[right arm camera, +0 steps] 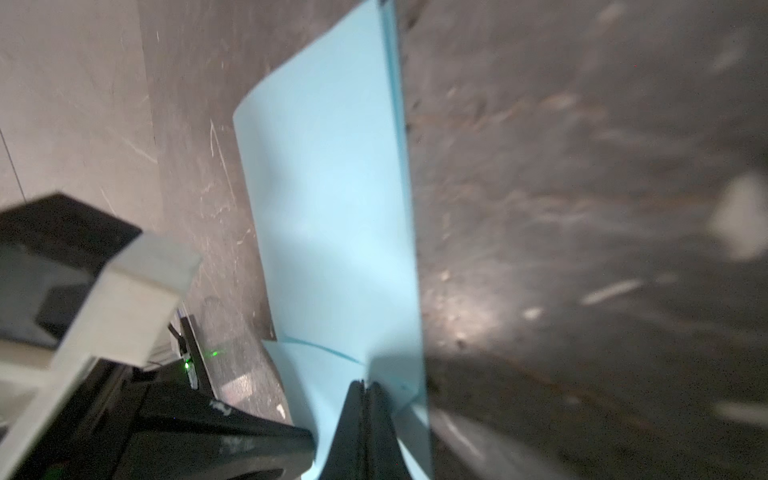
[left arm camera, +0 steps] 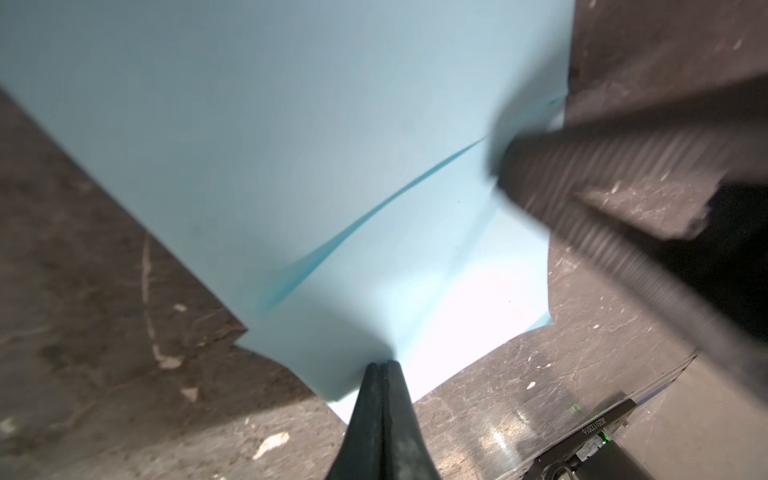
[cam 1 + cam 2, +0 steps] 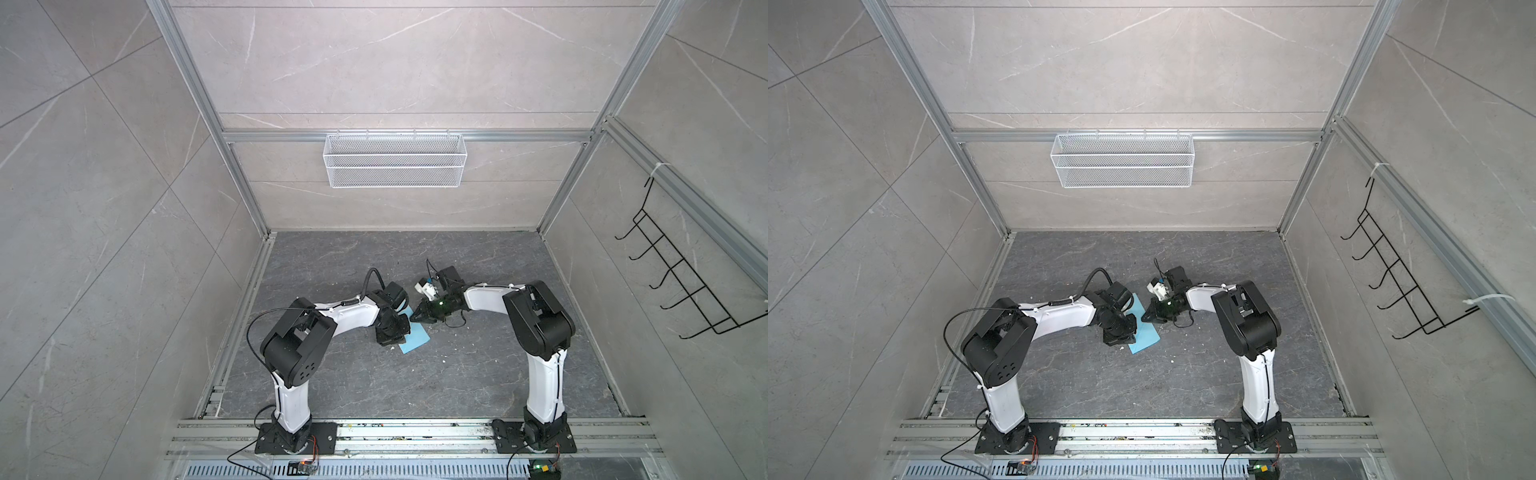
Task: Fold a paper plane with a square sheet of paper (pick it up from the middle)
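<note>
— While clamped on the square sheet of paper (image 3: 417, 338) at the middle of the worktop (image 3: 457, 374), looked risky?
— Did. Pinched tight at separate edges with left pincer (image 2: 381, 366) and right pincer (image 1: 365, 384), both closed. Might have torn it, or skewed the next fold, through uneven pulling.

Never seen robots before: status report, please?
Left claw shut on paper sheet. Right claw shut on it too. Sheet part-folded, no plane yet. Nothing blocking.

A white mesh basket (image 3: 395, 160) hangs on the back rail (image 3: 270, 136), a black hook rack (image 3: 683, 272) at the right.
</note>
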{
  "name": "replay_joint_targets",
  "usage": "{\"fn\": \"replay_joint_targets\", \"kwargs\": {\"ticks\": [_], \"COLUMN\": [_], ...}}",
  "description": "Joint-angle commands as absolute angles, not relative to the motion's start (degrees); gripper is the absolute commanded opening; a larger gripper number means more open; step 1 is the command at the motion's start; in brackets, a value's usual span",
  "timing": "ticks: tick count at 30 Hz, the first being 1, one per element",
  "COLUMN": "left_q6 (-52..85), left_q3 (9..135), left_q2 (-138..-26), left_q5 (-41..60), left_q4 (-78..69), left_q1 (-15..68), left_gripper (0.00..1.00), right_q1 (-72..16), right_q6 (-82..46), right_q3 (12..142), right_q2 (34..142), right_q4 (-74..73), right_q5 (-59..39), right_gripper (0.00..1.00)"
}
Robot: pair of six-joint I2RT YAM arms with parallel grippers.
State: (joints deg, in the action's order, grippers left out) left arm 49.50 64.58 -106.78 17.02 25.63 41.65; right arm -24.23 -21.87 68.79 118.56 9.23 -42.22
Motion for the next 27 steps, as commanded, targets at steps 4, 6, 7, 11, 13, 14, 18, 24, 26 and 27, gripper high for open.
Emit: {"fn": "replay_joint_targets", "kwargs": {"ticks": [4, 6, 7, 11, 13, 14, 18, 24, 26, 27], "left_q6": [48.3, 48.0, 47.8, 47.5, 47.7, 47.7, 47.6, 46.9, 46.9, 46.9], "left_q3": [64.3, 65.4, 66.1, 68.4, 68.6, 68.6, 67.9, 67.9, 67.8, 67.8], "left_q2": [-106.8, -106.0, -105.5, -103.4, -102.8, -102.6, -103.1, -105.6, -106.2, -106.6], "left_q5": [16.7, 17.3, 17.6, 18.1, 17.8, 17.3, 15.7, 14.0, 13.5, 13.4], "left_q4": [29.4, 28.4, 27.7, 25.4, 24.5, 24.4, 25.0, 26.4, 26.6, 26.8], "left_q1": [41.7, 41.7, 41.6, 41.0, 40.5, 40.2, 38.6, 37.5, 37.5, 37.5], "left_gripper": [0.0, 0.0, 0.0, 0.07, 0.1, 0.12, 0.12, 0.05, 0.04, 0.03], "right_q1": [-21.3, -21.3, -21.3, -21.4, -21.6, -21.8, -23.4, -26.9, -27.9, -28.5], "right_q6": [-23.1, -23.8, -24.5, -27.5, -29.5, -30.6, -35.1, -39.5, -40.5, -41.0], "right_q3": [72.1, 70.8, 69.8, 64.0, 61.2, 59.8, 55.4, 54.6, 55.1, 55.3], "right_q2": [118.6, 115.8, 113.7, 107.6, 105.7, 105.0, 102.8, 103.8, 104.9, 105.4], "right_q4": [12.3, 11.8, 11.5, 9.5, 7.8, 7.0, 3.2, 1.5, 1.1, 0.8], "right_q5": [-34.6, -35.2, -35.5, -37.1, -37.7, -38.2, -39.4, -38.1, -38.0, -38.1], "right_gripper": [0.06, 0.1, 0.14, 0.29, 0.36, 0.39, 0.5, 0.51, 0.5, 0.49]}}
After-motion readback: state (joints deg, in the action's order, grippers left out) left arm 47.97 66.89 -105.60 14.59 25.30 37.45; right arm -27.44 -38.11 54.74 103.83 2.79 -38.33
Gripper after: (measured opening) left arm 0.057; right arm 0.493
